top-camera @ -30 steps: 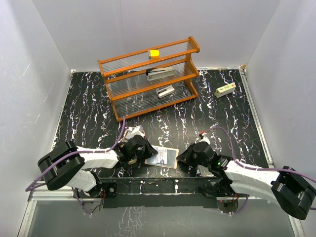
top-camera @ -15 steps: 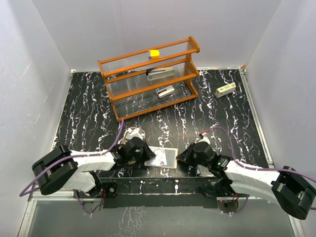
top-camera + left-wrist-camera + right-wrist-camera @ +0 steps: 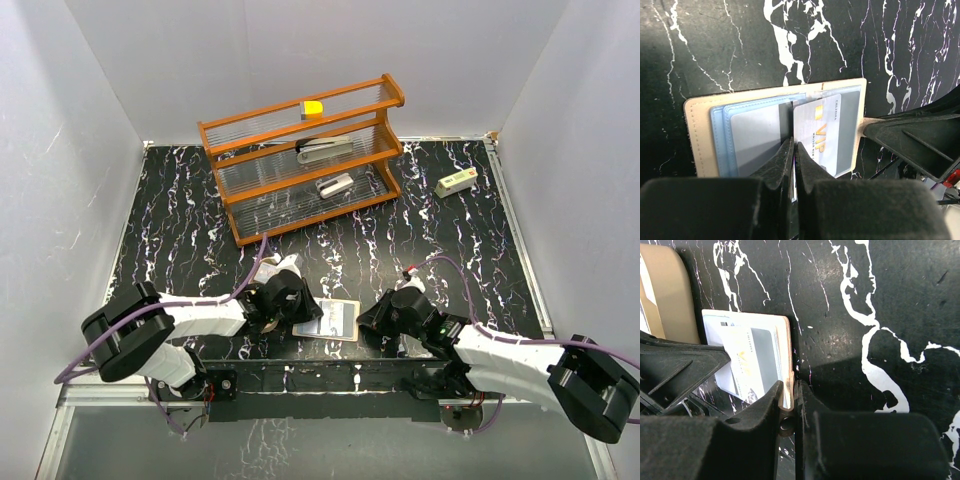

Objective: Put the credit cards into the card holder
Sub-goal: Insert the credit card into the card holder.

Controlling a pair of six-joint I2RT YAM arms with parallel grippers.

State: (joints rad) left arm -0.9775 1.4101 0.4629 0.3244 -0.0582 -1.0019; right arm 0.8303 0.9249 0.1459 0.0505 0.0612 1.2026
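The left end effector [image 3: 793, 145] is pressing its closed jaws against the edge of a silvery credit card [image 3: 817, 130] with gold lettering. The card is lying askew across the blue pockets of a tan stitched card holder. Whether the tips are pinching the card or only pushing it cannot be told. The right end effector [image 3: 790, 386] is clamping the card holder's tan edge, pinning it to the desk [image 3: 450, 230]. A tan container with a rounded corner is sitting just beyond the card holder in the right wrist view.

Judging from this, the robot is working the card into a pocket of the card holder. The next move is pushing the card home in the pocket and letting it go.

Counting: two end effectors, one card holder, one tan container, one lettered card and at least one grey card [image 3: 760, 135] tucked in the pockets. Farther back, one wooden rack [image 3: 320, 213] is carrying two grey stapler-like tools [image 3: 325, 150] and one yellow block [image 3: 313, 108]. One white box [image 3: 455, 183] is lying to its right.
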